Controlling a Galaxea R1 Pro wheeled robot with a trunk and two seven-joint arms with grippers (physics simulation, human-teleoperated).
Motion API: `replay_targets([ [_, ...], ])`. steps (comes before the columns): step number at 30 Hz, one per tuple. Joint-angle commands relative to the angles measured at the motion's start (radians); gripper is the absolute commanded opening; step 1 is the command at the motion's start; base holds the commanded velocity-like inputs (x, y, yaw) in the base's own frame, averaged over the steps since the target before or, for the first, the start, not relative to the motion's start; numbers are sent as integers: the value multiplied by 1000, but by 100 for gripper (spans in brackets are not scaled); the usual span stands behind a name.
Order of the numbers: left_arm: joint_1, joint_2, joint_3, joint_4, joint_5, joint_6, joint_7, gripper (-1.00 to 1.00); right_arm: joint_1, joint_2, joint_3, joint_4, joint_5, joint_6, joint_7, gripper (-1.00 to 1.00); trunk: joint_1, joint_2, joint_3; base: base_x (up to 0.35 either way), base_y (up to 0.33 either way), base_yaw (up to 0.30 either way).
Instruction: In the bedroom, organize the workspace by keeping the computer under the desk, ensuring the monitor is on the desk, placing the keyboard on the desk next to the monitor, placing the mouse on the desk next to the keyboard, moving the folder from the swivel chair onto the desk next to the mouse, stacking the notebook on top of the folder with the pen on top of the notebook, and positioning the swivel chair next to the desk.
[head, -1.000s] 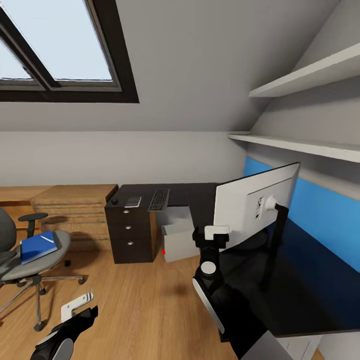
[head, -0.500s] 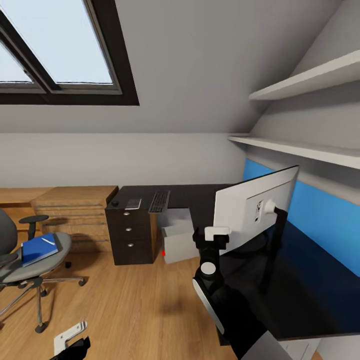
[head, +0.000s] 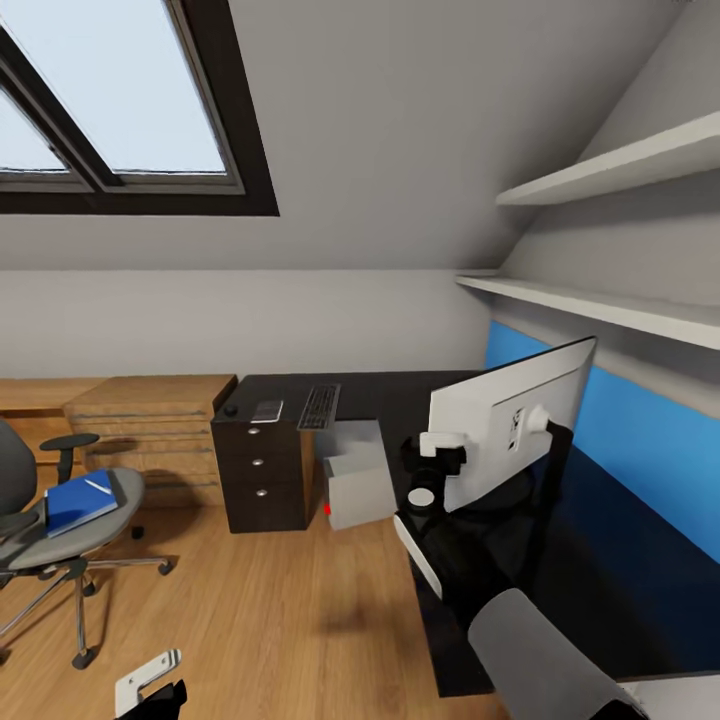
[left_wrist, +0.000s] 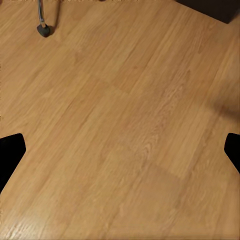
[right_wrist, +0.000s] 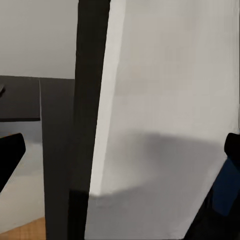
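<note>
Right claw (head: 441, 452), fingers spread and empty, now nearer the monitor (head: 510, 420) edge on the bench (head: 600, 560); left claw (head: 150, 680) spread, lowered; grasp likely imminent.

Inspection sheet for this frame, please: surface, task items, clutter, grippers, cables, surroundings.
Surface: dark desk in an L shape, with a drawer unit.
Job's things: monitor standing on the desk; keyboard on the far part of the desk; computer under the desk; blue folder on the swivel chair.
Clutter: small dark item and a flat grey item beside the keyboard, too small to name.
Grippers: right gripper at the monitor's edge, open; left gripper low over the wood floor, open.
Cables: nothing seen.
Surroundings: skylight, wall shelves, blue wall panel.
</note>
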Motion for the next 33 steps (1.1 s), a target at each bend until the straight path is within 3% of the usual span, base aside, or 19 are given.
replay_targets([
  [1,-1,1,-4,-2,6,2,8,100,-10,-1,2,9,-6,-3,-7,100,-4,6,2,0,0,0],
  [14,-1,0,-3,-2,8,-7,10,100,-44,0,-5,57,-8,-81,-10,100,-54,97,43,0,0,0],
  [33,-1,-1,-3,-3,7,-11,10,100,-44,-1,-7,115,-7,-88,-12,100,-54,97,43,0,0,0],
])
